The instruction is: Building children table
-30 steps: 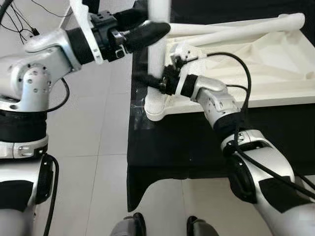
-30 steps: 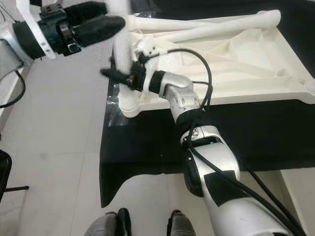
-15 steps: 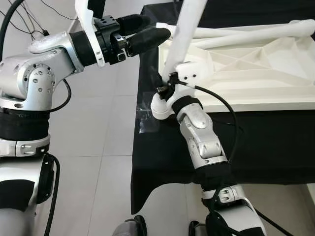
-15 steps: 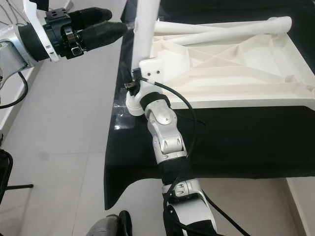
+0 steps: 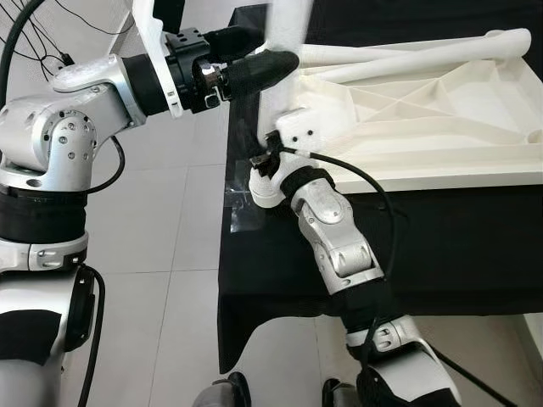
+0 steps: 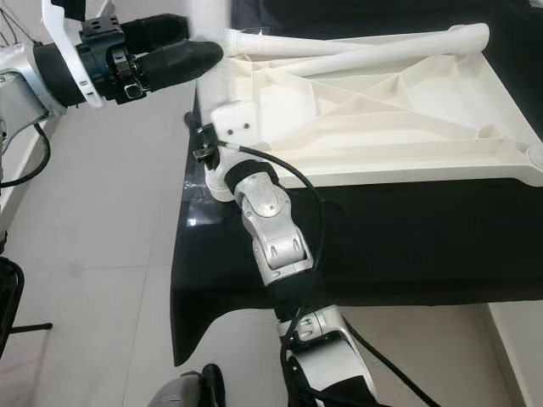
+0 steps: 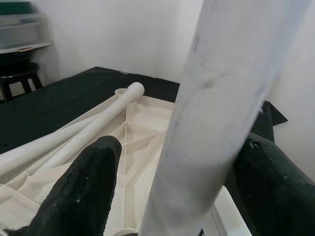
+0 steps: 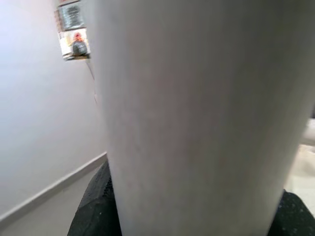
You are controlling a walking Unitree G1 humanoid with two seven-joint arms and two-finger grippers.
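Observation:
The white children's tabletop point(image 5: 441, 127) lies upside down on a black-covered table point(image 5: 280, 254). A white table leg point(image 5: 284, 30) stands upright at its near left corner socket point(image 5: 265, 188). My right gripper point(image 5: 260, 158) is shut on the leg's lower end; in the right wrist view the leg point(image 8: 197, 113) sits close between the fingers point(image 8: 96, 211). My left gripper point(image 5: 259, 55) is higher up and open, with the blurred leg point(image 7: 216, 123) passing between its fingers point(image 7: 83, 191). Two spare legs point(image 5: 407, 59) lie across the tabletop's far side.
Pale tiled floor point(image 5: 170, 220) runs along the left of the table. Black cables point(image 5: 42, 34) trail across it at the far left. The black cloth's corner point(image 5: 233, 339) hangs down just ahead of my feet.
The leg has swung from leaning right to nearly upright at the corner. My right gripper moved slightly left with it. My left gripper has stayed at about the same height.

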